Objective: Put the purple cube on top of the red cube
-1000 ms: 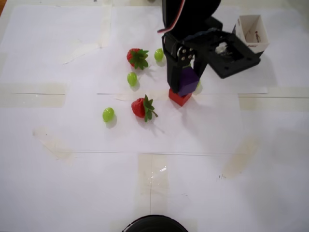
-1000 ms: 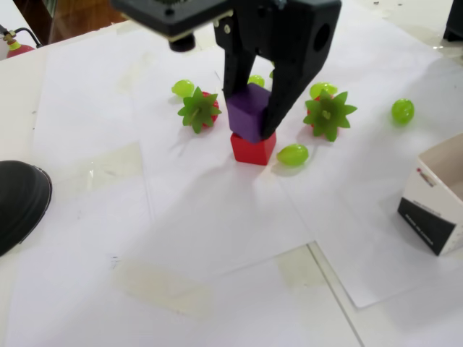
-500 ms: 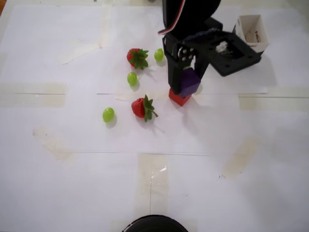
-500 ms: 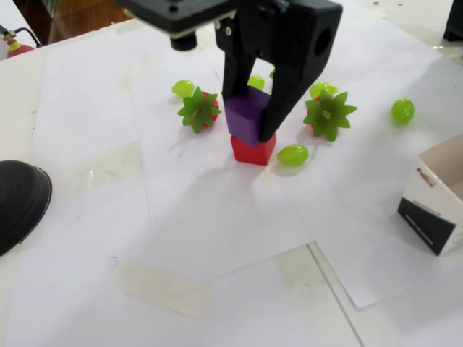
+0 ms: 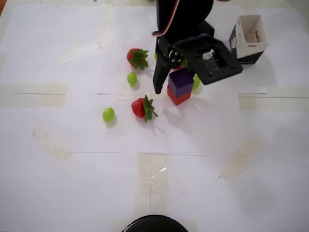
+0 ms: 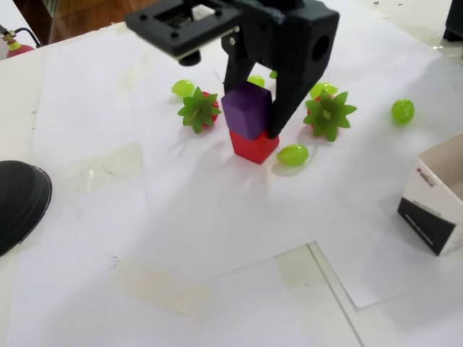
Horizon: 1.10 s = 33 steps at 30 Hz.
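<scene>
**Purple cube now sits on the red one, claw spread around it**

The purple cube [image 6: 247, 110] stands on top of the red cube [image 6: 254, 147], a little turned against it, so the corners do not line up. In the overhead view the purple cube [image 5: 181, 81] covers most of the red cube [image 5: 177, 95], and only a red edge shows at the lower side.

The claw [image 6: 255, 124] hangs around the stack with its jaws apart. On the left I see a gap between jaw and cube; the right jaw stands just beside the purple face, and I cannot tell if it touches.

I judge both cubes to be light, stiff and solid, with matte flat faces that should not slip much. The best hold is on two opposite side faces, near the middle of their height. Because they are so light, a small brush from a jaw could push the top cube off or turn it more.

Compared with half a second ago, the jaws have opened; then they were pressed on the purple cube. The cube has settled fully on the red one and looks rotated a bit. The claw itself has also swung: in the overhead view its body now points more to the left, and the left jaw stands clear of the stack.

Strawberries [image 6: 198, 110] and green grapes [image 6: 292, 154] lie around on the white bench [image 6: 217, 238], near but not touching the stack.
</scene>
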Each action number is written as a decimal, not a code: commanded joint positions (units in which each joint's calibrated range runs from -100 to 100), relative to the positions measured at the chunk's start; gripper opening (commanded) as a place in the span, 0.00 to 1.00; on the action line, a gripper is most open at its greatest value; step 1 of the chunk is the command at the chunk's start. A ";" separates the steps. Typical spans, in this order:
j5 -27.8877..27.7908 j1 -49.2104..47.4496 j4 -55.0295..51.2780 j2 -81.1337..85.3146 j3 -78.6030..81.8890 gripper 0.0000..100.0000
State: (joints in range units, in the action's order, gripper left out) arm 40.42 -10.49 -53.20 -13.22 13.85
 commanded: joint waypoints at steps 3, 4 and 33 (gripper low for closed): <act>-0.93 -0.10 -0.56 4.19 -0.76 0.40; -0.83 -0.32 -0.56 4.28 -0.85 0.40; 1.86 -4.37 -16.08 5.91 -20.76 0.48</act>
State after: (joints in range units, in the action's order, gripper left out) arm 42.22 -14.91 -63.95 -13.22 2.71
